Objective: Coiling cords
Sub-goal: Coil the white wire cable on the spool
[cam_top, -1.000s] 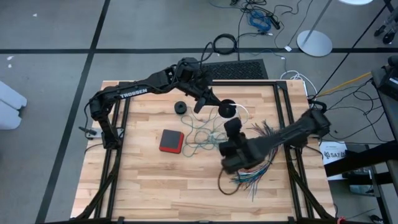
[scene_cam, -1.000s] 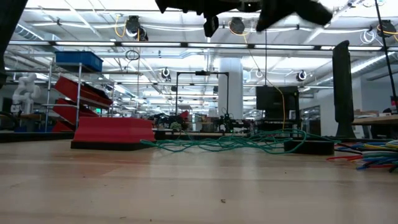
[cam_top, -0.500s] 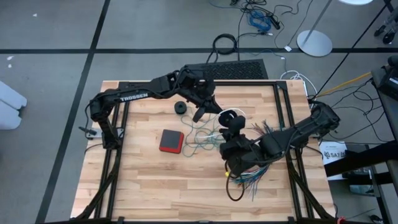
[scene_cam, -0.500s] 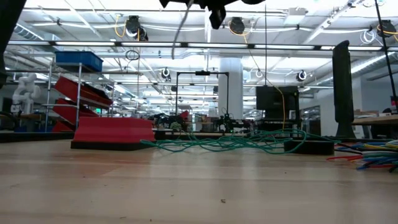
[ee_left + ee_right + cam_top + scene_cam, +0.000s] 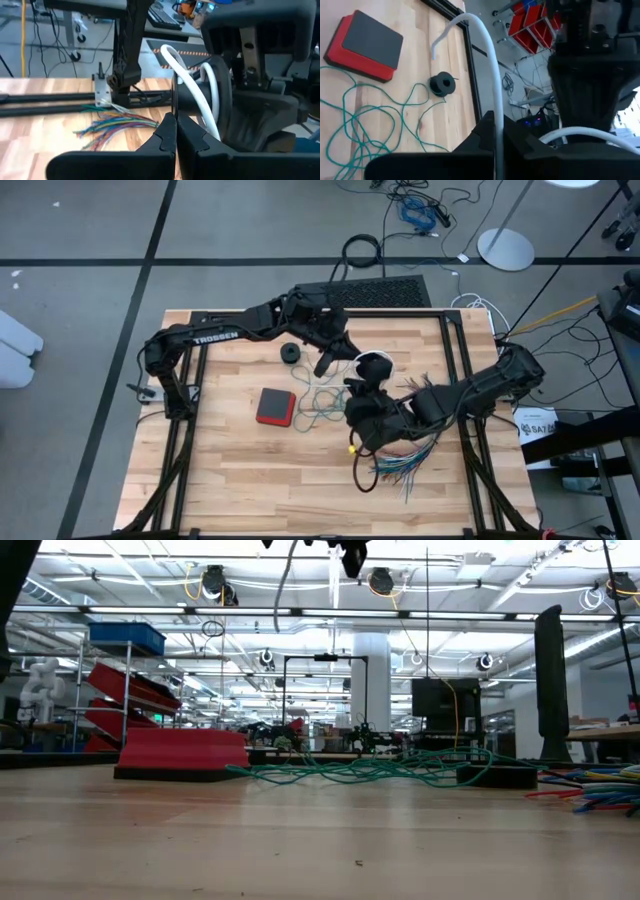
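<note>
The white cord [image 5: 485, 45] and its round black-and-white piece [image 5: 372, 364] are up in the air between my two grippers, above the table's middle. My left gripper [image 5: 175, 120] is shut at the round piece [image 5: 200, 95]. My right gripper [image 5: 496, 122], just nearer on the table, is shut on the white cord. The cord's free end [image 5: 434, 50] sticks out beyond the fingers. The teal-green cord [image 5: 318, 402] lies in loose tangled loops on the table below them, touched by no gripper. My left gripper's shut fingertips meet the near end of the round piece's black hub [image 5: 176, 102], coming almost level from the table's left. The fingers hide the contact itself. The piece is lifted clear, with white cord [image 5: 214, 120] wound over it. My right gripper pinches the white cord [image 5: 496, 111] between its two fingers, some way back from the free end. The cord arches up out of the fingertips. A second stretch [image 5: 580, 131] runs off toward the left arm. All of it is clear of the table.
A red-and-black block [image 5: 276, 407] lies left of the teal loops, with a small black ring [image 5: 291, 353] beyond it. A fanned bundle of multicoloured wires [image 5: 405, 465] lies under the right arm. Dark frame rails [image 5: 195, 380] run along the table's sides.
My right gripper has risen, rolled its wrist and shifted a little toward the table's left. The white cord's free end has swung up with it and now shows at the top of the low view. My left gripper has moved slightly toward the near edge and rolled, taking the round piece along.
</note>
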You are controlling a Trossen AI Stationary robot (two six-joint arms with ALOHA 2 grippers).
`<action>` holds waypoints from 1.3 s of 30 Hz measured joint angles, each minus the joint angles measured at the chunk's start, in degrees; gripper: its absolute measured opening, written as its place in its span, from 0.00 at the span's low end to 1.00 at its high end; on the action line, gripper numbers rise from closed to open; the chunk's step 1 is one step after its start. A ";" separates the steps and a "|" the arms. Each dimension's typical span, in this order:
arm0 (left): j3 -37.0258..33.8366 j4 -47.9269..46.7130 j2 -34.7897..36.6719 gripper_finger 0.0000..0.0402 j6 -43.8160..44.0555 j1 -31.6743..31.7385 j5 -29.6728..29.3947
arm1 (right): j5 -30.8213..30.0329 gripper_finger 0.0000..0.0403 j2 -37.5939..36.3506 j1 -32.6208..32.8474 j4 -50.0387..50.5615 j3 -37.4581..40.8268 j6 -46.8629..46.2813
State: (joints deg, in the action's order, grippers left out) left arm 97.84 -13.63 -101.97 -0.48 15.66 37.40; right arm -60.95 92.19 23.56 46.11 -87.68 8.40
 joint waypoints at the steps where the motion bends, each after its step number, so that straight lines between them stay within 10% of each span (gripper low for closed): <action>1: 0.00 0.40 0.00 0.00 0.07 -0.11 0.16 | -0.06 0.00 0.06 -0.09 0.15 0.19 0.00; 28: -1.79 3.80 -2.52 0.00 -6.30 -2.08 -0.23 | -13.27 0.00 0.08 1.37 -9.96 21.49 4.79; 39: -1.66 -1.08 -2.95 0.00 -7.57 -0.75 3.65 | -16.31 0.00 -2.04 2.98 2.49 23.26 -3.32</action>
State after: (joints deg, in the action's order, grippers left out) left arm 96.18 -14.71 -104.92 -8.06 14.91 41.05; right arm -77.26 90.14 26.54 48.60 -64.42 5.08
